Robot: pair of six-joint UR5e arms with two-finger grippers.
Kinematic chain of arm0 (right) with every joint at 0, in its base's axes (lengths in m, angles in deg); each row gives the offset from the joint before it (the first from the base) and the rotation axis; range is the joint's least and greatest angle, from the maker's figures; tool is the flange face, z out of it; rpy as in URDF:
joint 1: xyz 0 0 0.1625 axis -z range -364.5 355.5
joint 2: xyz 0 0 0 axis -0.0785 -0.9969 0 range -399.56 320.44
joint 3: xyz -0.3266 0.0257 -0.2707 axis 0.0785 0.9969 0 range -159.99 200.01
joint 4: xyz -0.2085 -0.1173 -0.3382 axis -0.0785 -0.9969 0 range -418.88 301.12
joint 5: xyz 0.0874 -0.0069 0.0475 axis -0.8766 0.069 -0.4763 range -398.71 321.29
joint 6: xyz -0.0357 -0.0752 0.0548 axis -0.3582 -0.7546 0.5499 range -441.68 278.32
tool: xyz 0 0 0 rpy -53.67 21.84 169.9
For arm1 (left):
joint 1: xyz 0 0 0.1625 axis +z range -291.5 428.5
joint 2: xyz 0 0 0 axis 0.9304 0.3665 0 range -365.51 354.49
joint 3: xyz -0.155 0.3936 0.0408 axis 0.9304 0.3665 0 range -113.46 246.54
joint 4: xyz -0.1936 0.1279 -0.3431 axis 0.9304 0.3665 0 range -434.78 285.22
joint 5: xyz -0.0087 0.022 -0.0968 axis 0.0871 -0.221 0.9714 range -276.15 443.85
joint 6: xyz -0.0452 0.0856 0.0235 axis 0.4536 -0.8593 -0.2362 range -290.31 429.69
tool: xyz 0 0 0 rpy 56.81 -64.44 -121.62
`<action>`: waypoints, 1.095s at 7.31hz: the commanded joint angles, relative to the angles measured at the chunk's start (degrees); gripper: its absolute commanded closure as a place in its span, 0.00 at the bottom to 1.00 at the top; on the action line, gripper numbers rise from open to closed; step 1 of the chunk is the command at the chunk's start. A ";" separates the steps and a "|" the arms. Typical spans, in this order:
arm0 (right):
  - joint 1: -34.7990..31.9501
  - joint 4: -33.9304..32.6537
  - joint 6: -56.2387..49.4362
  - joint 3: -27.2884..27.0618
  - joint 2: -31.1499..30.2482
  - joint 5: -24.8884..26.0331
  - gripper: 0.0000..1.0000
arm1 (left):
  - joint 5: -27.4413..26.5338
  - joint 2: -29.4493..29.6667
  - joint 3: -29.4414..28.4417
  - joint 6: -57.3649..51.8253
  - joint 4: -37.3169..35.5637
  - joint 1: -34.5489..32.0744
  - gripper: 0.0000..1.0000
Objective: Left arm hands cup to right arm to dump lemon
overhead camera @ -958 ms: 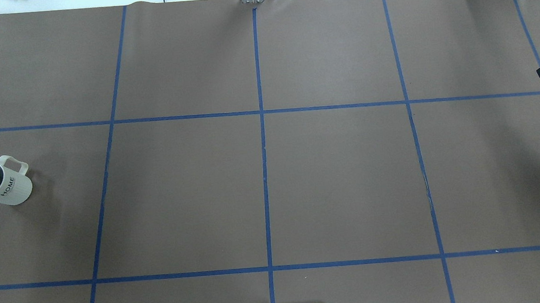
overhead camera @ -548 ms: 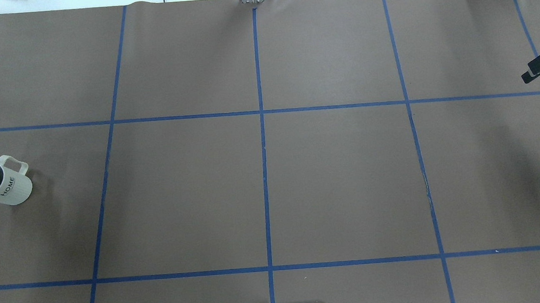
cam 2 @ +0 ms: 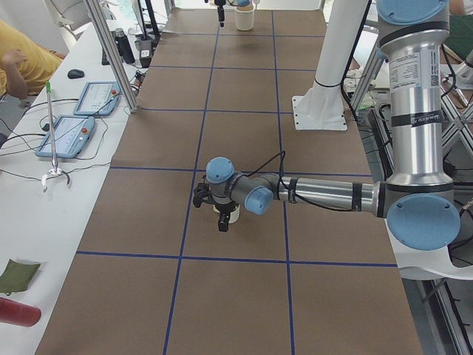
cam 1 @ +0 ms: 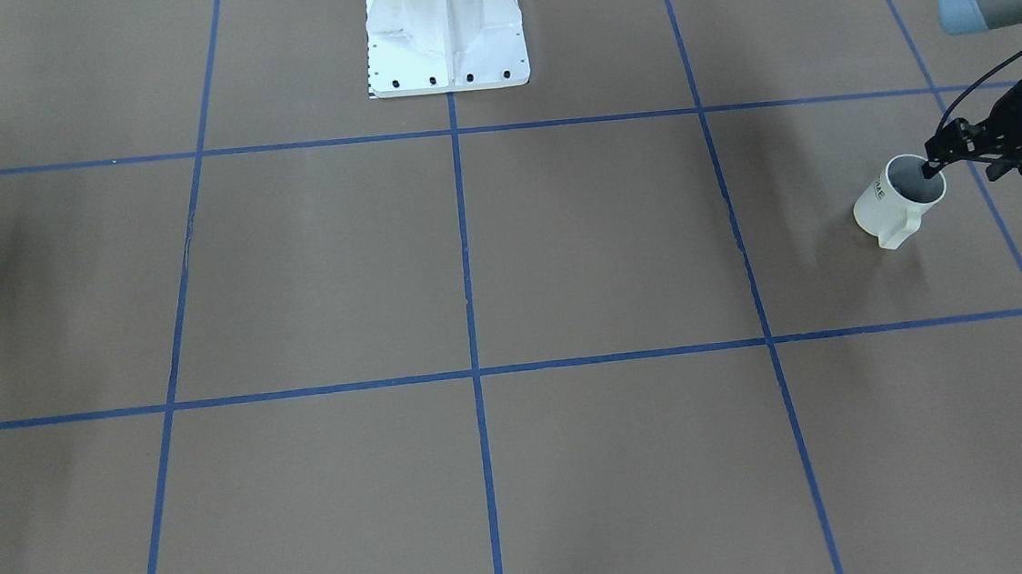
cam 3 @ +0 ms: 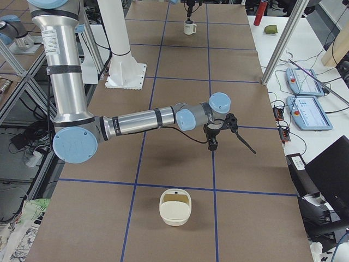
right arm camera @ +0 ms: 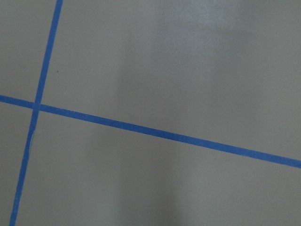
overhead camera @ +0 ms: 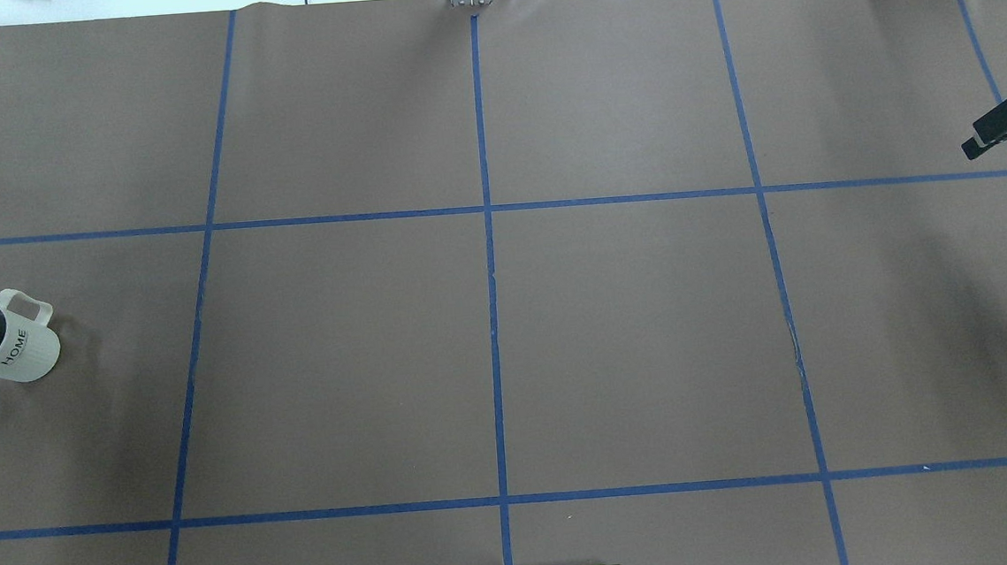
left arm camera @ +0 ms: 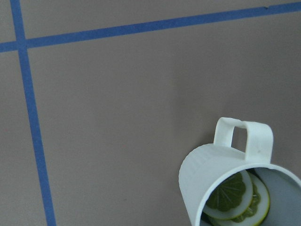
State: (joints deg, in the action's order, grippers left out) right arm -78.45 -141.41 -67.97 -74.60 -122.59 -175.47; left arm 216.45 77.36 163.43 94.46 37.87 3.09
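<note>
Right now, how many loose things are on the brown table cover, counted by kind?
white mug: 1
lemon pieces, inside the mug: 2
cream tub: 1
Total: 4

White cup [overhead camera: 19, 352], seemingly upright, lemon [left arm camera: 230, 193] inside
</note>
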 commanded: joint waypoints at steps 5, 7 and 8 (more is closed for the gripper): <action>0.20 -0.09 0.35 0.30 0.41 -0.08 0.00 | 3.07 1.76 -1.36 2.47 1.00 0.72 1.00; 0.47 0.18 3.85 -0.48 1.64 -0.34 0.00 | 7.65 3.87 2.66 10.67 0.56 0.81 1.00; 1.69 3.14 8.48 -0.84 2.17 -1.21 0.00 | 9.15 5.27 3.90 14.04 0.47 0.81 1.00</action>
State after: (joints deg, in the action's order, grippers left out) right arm -77.81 -140.68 -64.09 -74.96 -121.18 -175.92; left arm 223.34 81.00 165.30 103.49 38.51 3.86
